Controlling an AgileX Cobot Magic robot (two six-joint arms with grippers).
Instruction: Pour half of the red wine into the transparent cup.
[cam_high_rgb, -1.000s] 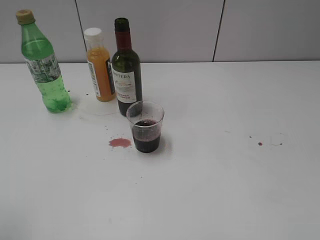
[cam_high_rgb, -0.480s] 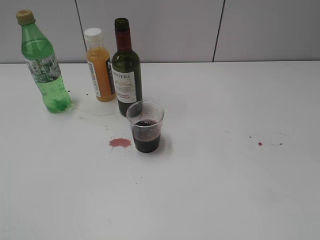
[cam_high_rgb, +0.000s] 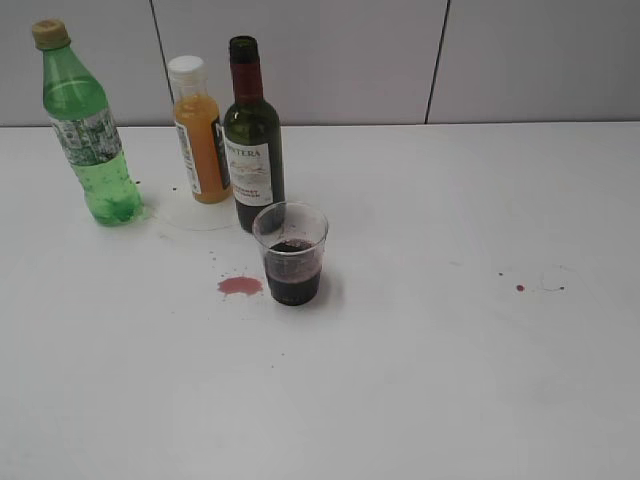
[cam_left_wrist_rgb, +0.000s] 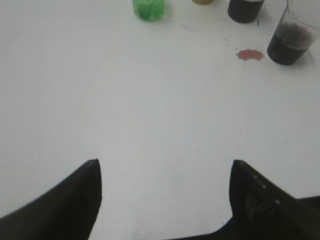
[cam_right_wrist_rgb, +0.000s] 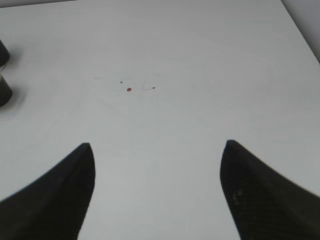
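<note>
The dark-green wine bottle (cam_high_rgb: 252, 140) with white label and red neck foil stands upright and uncapped at the back left of the white table. The transparent cup (cam_high_rgb: 291, 254) stands just in front of it, holding dark red wine to about half its height. The cup also shows in the left wrist view (cam_left_wrist_rgb: 291, 37) at the top right, with the bottle's base (cam_left_wrist_rgb: 245, 10) beside it. My left gripper (cam_left_wrist_rgb: 165, 167) is open and empty over bare table, far from both. My right gripper (cam_right_wrist_rgb: 157, 150) is open and empty over bare table. Neither gripper shows in the exterior view.
An orange juice bottle (cam_high_rgb: 200, 130) with white cap stands left of the wine bottle. A green soda bottle (cam_high_rgb: 88, 125) stands at the far left. A red wine spill (cam_high_rgb: 240, 285) lies left of the cup. Small red drops (cam_high_rgb: 520, 288) mark the table's right side.
</note>
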